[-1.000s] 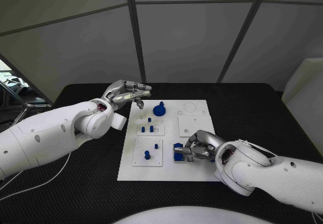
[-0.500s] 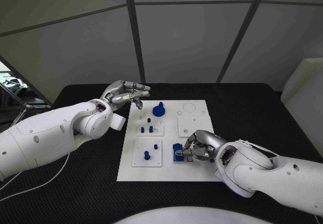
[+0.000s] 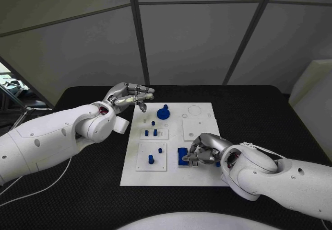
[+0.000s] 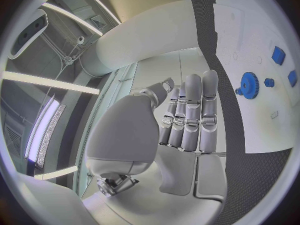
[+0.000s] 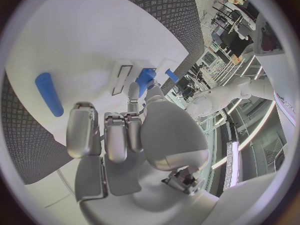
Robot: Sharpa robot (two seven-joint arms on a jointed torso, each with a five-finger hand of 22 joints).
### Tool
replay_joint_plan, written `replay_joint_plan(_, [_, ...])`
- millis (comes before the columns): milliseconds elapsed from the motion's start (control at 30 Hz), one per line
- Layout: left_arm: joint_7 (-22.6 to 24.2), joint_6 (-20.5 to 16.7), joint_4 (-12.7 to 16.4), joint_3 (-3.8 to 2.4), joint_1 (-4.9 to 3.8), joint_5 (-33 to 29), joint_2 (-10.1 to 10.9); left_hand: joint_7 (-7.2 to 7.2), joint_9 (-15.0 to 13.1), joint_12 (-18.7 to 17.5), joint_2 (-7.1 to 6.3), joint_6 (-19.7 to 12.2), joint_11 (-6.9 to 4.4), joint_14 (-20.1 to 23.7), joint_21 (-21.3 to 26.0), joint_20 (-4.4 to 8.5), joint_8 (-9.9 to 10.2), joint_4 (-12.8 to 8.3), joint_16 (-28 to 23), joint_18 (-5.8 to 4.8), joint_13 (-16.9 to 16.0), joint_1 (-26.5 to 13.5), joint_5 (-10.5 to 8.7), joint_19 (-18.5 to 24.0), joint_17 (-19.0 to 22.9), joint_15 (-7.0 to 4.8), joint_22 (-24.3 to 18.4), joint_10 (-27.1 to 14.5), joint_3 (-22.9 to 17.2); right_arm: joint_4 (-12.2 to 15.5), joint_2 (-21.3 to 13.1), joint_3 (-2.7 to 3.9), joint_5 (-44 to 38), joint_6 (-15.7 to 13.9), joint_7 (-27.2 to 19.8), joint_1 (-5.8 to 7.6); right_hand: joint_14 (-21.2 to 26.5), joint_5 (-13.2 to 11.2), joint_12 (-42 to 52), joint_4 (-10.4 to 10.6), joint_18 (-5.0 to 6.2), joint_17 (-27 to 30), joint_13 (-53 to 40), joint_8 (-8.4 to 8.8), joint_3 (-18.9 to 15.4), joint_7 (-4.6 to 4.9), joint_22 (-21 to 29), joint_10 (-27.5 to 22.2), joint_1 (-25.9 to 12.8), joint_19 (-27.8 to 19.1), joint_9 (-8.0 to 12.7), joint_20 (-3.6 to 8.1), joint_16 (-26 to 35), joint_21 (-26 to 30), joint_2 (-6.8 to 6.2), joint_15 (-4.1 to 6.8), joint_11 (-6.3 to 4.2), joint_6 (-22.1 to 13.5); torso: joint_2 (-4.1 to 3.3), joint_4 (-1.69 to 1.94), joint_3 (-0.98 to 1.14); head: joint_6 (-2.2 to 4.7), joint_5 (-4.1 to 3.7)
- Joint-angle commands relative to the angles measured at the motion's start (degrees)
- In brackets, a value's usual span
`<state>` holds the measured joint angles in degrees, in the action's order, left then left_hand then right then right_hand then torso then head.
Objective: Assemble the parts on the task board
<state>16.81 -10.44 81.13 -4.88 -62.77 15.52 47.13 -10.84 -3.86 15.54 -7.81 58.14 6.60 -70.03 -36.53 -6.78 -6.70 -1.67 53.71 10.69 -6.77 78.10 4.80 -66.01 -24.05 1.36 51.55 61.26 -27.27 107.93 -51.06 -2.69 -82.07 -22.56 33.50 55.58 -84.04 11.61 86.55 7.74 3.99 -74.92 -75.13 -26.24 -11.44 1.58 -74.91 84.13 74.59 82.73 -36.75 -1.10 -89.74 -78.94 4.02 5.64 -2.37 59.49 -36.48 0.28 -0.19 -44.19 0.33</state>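
The right hand (image 3: 202, 149) has edged slightly toward the task board's (image 3: 200, 178) near edge, fingers curled at a blue part (image 3: 183, 156) there. The left hand (image 3: 130, 98) stays raised and released beyond the far-left corner.

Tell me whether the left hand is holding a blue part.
No: the left hand hovers beside the board's far corner, fingers holding nothing.

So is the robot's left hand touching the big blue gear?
Apart. In the head view, the left hand hangs off the board's far left corner, with bare white board between its fingers and the blue gear.
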Motion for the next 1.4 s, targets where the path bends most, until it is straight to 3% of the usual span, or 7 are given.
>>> replay_joint_plan(33, [0.18,0.5,0.1,-0.05,-0.07,-0.24,0.01,-0.1,0.0,0.37,0.74,-0.47,-0.06,0.15,0.34,-0.25,-0.1,0.1,-0.16,-0.22,0.1,-0.06,0.27,0.29,0.17,0.12,-0.1,-0.55,0.27,0.01,0.07,-0.08,-1.27,0.64,-0.26,-0.03,-5.96,-0.46,-0.16,-0.09,-0.77,-15.08,-11.96,-0.19,-0.19,-0.34,-1.63,4.23,0.21,0.08,-0.13,0.48,-0.26,-0.28,0.25,0.26,-0.34,0.04,-0.02,0.06,0.02,-0.07,0.01])
replay_joint_plan(333, [0.22,0.41,0.19,-0.05,-0.07,-0.24,0.35,-0.1,0.0,0.37,0.74,-0.47,-0.06,0.15,0.34,-0.25,-0.1,0.1,-0.16,-0.22,0.1,-0.06,0.27,0.29,0.17,0.12,-0.1,-0.55,0.27,2.63,-4.25,0.39,2.79,-3.56,-8.12,-0.01,-5.92,1.19,-2.66,0.74,-0.42,-14.9,-10.12,1.79,-0.56,0.56,-0.06,3.0,-0.45,-0.91,0.2,0.13,-0.18,1.12,0.37,-0.27,0.4,-1.85,0.02,-0.08,0.06,0.06,0.13])
replay_joint_plan(500, [0.19,0.33,0.23,-0.04,-0.07,-0.24,0.47,-0.1,0.0,0.37,0.74,-0.47,-0.06,0.15,0.34,-0.25,-0.1,0.1,-0.16,-0.22,0.1,-0.06,0.27,0.29,0.17,0.12,-0.1,-0.55,0.27,4.46,-9.11,2.06,5.22,-2.99,-9.77,0.05,-5.88,1.93,-4.43,1.14,-0.35,-14.74,-8.89,6.39,-0.73,2.21,0.39,2.07,-0.2,-1.23,2.77,-0.79,-0.11,1.62,0.36,-1.44,1.69,-3.17,0.06,-0.11,0.0,-0.04,-0.13])
replay_joint_plan(700, [0.22,0.25,0.35,-0.04,-0.07,-0.24,0.43,-0.11,0.0,0.4,0.72,-0.49,-0.05,0.16,0.36,-0.26,-0.11,0.12,-0.15,-0.22,0.11,-0.09,0.26,0.29,0.2,0.13,-0.11,-0.58,0.31,4.83,-13.54,2.59,0.28,1.07,-5.76,0.08,-5.44,4.64,-8.46,0.96,0.13,-12.91,-6.02,10.95,-0.4,2.95,2.18,0.12,1.05,-2.32,6.2,-1.6,0.75,3.28,0.6,-2.07,2.49,-2.15,0.01,-0.11,0.01,0.04,-0.66])
replay_joint_plan(767, [0.3,0.28,0.4,-0.04,-0.07,-0.24,0.4,-0.11,0.0,0.41,0.71,-0.5,-0.05,0.16,0.36,-0.26,-0.12,0.12,-0.15,-0.22,0.11,-0.09,0.25,0.29,0.21,0.13,-0.11,-0.59,0.32,4.63,-14.24,2.65,-2.13,2.2,-4.14,0.07,-5.36,6.48,-9.02,1.11,0.23,-12.59,-5.65,11.4,-0.3,2.78,2.55,-0.11,1.36,-2.55,6.64,-1.62,0.92,3.66,0.58,-2.02,2.36,-1.28,-0.01,-0.12,0.05,0.14,-0.95])
replay_joint_plan(1167, [0.41,0.31,0.33,-0.04,-0.07,-0.24,0.32,-0.11,-0.01,0.44,0.7,-0.5,-0.05,0.14,0.37,-0.27,-0.13,0.12,-0.13,-0.22,0.11,-0.09,0.25,0.29,0.22,0.13,-0.11,-0.6,0.34,2.82,-14.76,2.57,-5.53,6.58,1.16,-0.09,-5.46,5.88,-8.9,2.28,0.14,-12.95,-5.75,12.1,-1.14,2.63,2.21,0.18,0.61,-2.27,6.97,-1.56,0.77,3.46,-0.36,-1.91,2.22,0.16,0.05,-0.11,0.03,0.2,-1.7])
replay_joint_plan(1400, [0.42,0.34,0.29,-0.04,-0.06,-0.24,0.24,-0.11,-0.01,0.44,0.7,-0.5,-0.05,0.14,0.37,-0.27,-0.13,0.12,-0.13,-0.22,0.11,-0.09,0.25,0.29,0.22,0.13,-0.11,-0.6,0.34,2.0,-13.46,2.43,-5.64,7.83,3.12,-1.24,-5.49,8.32,-8.85,4.55,0.12,-13.07,-5.82,12.91,-3.17,2.71,2.22,0.33,-1.62,-2.2,7.01,-1.56,0.73,3.55,-1.47,-1.95,2.3,0.59,-0.03,0.03,0.04,0.12,-1.84])
